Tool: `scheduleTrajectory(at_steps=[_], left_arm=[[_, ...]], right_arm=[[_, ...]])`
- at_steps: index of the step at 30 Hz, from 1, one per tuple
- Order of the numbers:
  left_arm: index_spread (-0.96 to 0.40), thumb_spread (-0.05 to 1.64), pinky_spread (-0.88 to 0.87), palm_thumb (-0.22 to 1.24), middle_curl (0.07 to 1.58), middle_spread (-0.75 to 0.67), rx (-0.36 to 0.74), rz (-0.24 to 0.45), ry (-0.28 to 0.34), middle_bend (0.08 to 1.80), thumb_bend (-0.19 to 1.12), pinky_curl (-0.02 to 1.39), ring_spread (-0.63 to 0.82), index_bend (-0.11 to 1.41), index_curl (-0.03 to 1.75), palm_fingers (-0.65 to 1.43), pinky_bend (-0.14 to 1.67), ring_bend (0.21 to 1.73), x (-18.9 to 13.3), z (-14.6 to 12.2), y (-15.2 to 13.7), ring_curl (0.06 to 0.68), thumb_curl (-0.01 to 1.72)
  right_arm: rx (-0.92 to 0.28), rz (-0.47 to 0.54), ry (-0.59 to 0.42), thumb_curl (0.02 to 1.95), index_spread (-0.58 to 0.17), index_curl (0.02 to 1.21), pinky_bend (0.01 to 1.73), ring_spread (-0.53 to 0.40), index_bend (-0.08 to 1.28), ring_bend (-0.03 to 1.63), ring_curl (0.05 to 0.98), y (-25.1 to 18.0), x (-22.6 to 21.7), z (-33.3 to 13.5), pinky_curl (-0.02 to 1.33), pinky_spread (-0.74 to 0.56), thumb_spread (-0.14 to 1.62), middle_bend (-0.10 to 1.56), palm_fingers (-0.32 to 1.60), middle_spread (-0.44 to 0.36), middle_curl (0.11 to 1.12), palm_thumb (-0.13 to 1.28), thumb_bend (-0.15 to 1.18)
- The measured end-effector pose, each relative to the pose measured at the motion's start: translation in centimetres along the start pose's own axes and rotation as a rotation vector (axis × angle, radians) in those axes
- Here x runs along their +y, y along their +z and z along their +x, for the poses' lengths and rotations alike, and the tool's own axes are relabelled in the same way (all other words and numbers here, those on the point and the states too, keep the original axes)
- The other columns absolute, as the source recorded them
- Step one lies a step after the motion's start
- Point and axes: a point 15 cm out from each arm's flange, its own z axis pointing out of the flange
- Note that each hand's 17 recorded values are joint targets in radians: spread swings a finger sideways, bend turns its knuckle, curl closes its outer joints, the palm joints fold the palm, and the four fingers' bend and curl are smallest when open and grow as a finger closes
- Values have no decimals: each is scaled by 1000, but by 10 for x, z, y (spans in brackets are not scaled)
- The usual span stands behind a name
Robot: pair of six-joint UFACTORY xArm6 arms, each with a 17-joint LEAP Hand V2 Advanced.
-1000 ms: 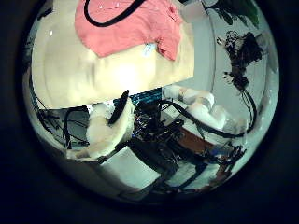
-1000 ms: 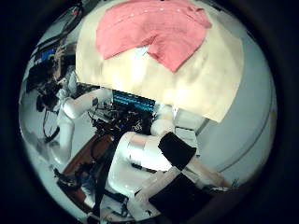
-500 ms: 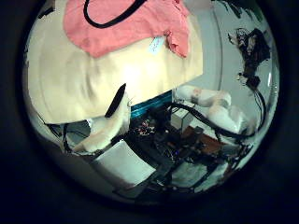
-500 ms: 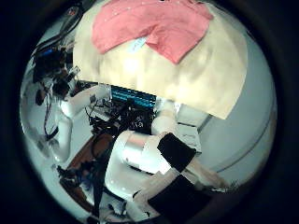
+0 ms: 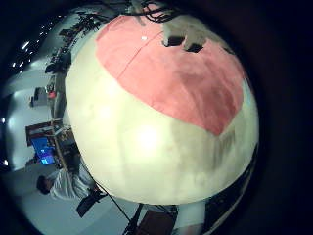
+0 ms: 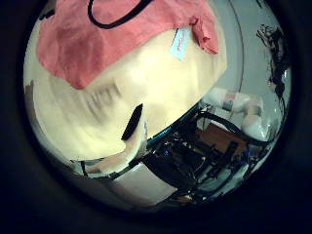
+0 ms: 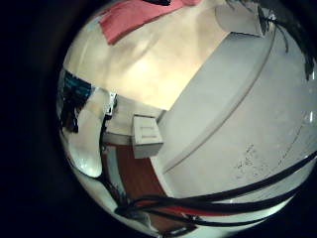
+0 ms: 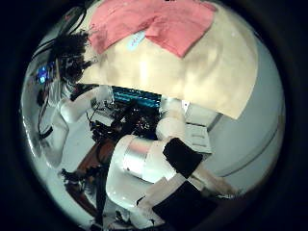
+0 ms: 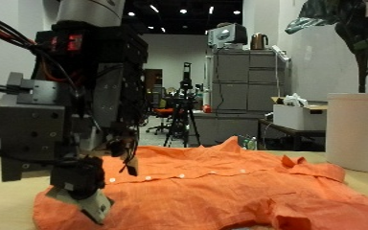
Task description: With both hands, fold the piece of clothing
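Lying spread on the pale worktop [image 9: 6,196], the orange shirt [image 9: 235,187] shows its button placket and a collar, with wrinkles across the body but no clean crease yet visible; the folding therefore appears to be at or near its start. In the outside view one robot hand [image 9: 88,182] stands low over the left end of the shirt, its fingertips at or just above the cloth; which hand this is cannot be told from that view, nor whether its fingers pinch the fabric. The left palm views show the shirt filling much of the field, so the left hand is judged close over the garment, near the edge bearing a white label [image 6: 181,43]; its fingers show over the shirt and its thumb apart from them, so it appears open. The right palm views show the shirt farther off across the worktop, and the right hand's fingers cannot be made out. Remaining, by this judgement: gripping an edge with both hands, carrying it over, and flattening the fold.
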Motion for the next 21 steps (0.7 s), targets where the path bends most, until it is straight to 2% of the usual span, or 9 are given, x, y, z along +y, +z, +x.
scheduleTrajectory(at_steps=[5, 8, 10, 11, 12, 13, 15, 18, 21], left_arm=[[39, 974, 249, 368, 321, 90, -16, -17, 16, 189, -26, 313, 332, 155, 313, 109, 386, 548, -6, -1, 18, 213, 302], [34, 970, 202, 380, 331, 65, -26, -43, 5, 226, -22, 310, 293, 154, 307, 160, 386, 546, -9, -4, 24, 209, 305], [5, 962, 69, 411, 344, -10, -39, -56, -9, 289, -17, 319, 189, 142, 294, 327, 461, 552, -10, -5, 27, 202, 312], [-36, 960, -48, 434, 363, -83, -49, -59, -12, 356, -16, 332, 99, 157, 295, 498, 530, 565, -11, -5, 27, 200, 317], [-45, 959, -73, 442, 361, -97, -60, -61, -12, 360, -15, 330, 80, 153, 292, 503, 538, 563, -12, -6, 27, 195, 319], [-107, 978, -201, 521, 391, -179, -73, -63, -16, 450, 25, 351, -25, 169, 295, 726, 623, 587, -13, -10, 26, 200, 331], [-221, 1041, -410, 747, 413, -324, -84, -70, -20, 537, 133, 363, -222, 190, 305, 951, 718, 611, -13, -12, 25, 198, 383], [-326, 1071, -557, 872, 457, -427, -80, -69, -26, 612, 192, 392, -365, 235, 337, 1081, 781, 607, -14, -12, 23, 214, 443], [-442, 1088, -668, 906, 510, -504, -76, -69, -36, 724, 202, 414, -500, 362, 402, 1211, 825, 632, -13, -15, 21, 241, 504]], right_arm=[[1, 3, -1, 282, -329, 295, 414, 209, 172, 295, 241, 1, -7, 2, 316, 351, 1123, 184, 68, 119, 296, 560, -19], [1, -2, -4, 285, -328, 297, 415, 215, 172, 286, 240, 1, -11, 2, 316, 351, 1122, 185, 67, 122, 295, 568, -18], [0, -7, -5, 286, -328, 298, 414, 217, 171, 282, 240, 2, -12, 2, 316, 351, 1122, 185, 69, 124, 294, 570, -19], [0, -8, -5, 286, -328, 298, 414, 218, 170, 281, 241, 3, -13, 2, 316, 351, 1122, 185, 69, 124, 293, 570, -20], [-1, -10, -6, 287, -328, 298, 414, 219, 170, 281, 241, 3, -13, 2, 315, 351, 1122, 185, 69, 125, 293, 570, -20], [0, -8, -8, 287, -328, 298, 413, 215, 169, 284, 243, 3, -14, 3, 315, 348, 1122, 183, 71, 125, 293, 570, -20], [4, 8, -9, 287, -328, 297, 410, 210, 166, 288, 244, 3, -18, 3, 314, 347, 1122, 186, 75, 125, 293, 570, -20], [20, 68, -15, 287, -323, 289, 415, 199, 153, 305, 249, -2, -31, 7, 312, 330, 1119, 192, 100, 110, 296, 573, -20], [29, 112, -18, 287, -319, 283, 405, 177, 157, 323, 256, 1, -46, 10, 310, 302, 1105, 200, 119, 95, 304, 567, -24]])
